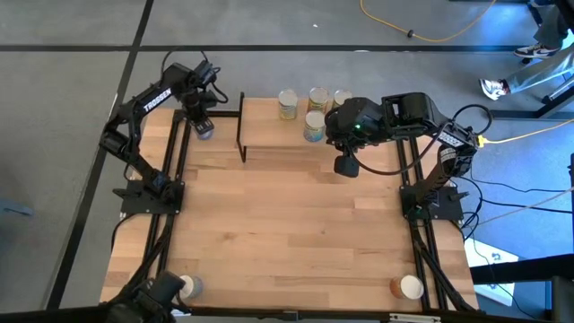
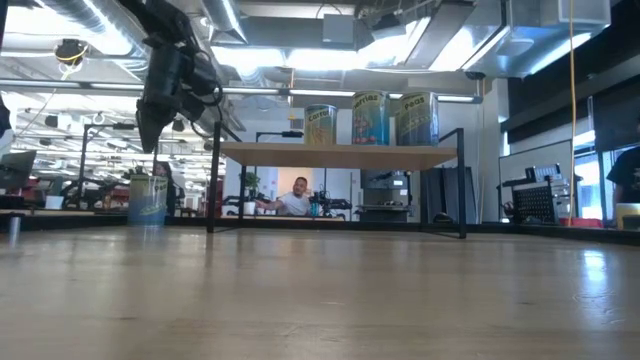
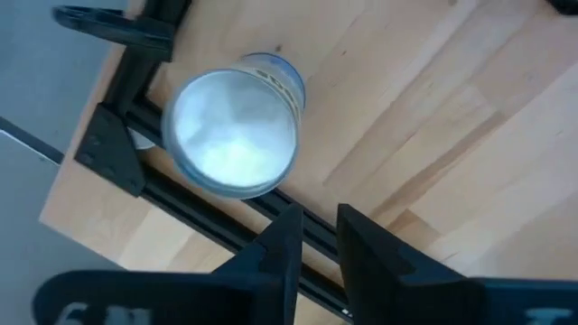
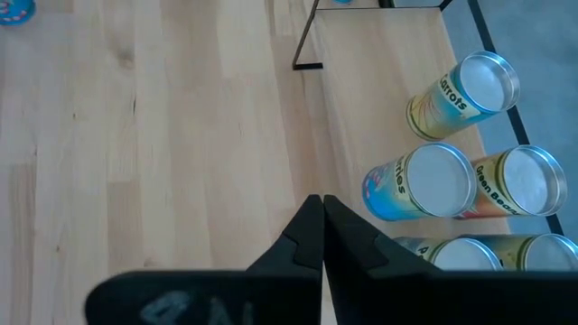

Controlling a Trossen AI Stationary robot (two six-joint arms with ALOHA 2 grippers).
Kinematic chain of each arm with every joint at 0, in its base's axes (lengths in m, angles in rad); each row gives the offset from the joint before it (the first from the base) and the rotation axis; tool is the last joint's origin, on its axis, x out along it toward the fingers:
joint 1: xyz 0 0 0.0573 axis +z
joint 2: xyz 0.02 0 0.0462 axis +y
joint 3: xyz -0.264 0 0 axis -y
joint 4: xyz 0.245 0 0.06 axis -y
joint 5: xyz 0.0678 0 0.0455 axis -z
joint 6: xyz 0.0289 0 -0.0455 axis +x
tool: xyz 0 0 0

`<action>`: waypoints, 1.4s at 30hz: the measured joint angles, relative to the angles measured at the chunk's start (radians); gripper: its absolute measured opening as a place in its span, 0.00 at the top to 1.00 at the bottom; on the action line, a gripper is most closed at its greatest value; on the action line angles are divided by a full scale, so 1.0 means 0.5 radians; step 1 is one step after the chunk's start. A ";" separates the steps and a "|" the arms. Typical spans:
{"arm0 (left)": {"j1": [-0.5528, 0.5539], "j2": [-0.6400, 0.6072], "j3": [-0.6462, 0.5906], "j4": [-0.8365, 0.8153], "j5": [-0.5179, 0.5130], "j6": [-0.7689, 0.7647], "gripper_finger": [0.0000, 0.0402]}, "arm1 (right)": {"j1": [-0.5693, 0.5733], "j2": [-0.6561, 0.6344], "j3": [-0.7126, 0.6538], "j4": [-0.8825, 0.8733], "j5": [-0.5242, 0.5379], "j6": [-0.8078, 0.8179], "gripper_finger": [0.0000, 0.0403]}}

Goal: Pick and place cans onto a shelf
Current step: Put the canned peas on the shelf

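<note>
The left hand (image 1: 199, 121) hung above a blue can (image 1: 204, 131) at the table's (image 1: 296, 224) far left corner, its fingers a little apart and holding nothing. The right hand (image 1: 344, 167) was squeezed shut over the shelf (image 1: 269, 135), near four cans (image 1: 314, 126) standing there.

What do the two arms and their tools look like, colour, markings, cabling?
Both arms are matte black, jointed segments. The left arm carries white TROSSEN lettering; black cables loop by its wrist. The right arm has a boxy black wrist housing, a small green light and black cabling. The left tool and right tool each have two angular black fingers.
</note>
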 joint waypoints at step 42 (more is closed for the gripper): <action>0.000 0.001 -0.298 0.422 -0.089 0.161 0.83 | 0.001 0.000 0.000 0.000 0.002 0.002 0.99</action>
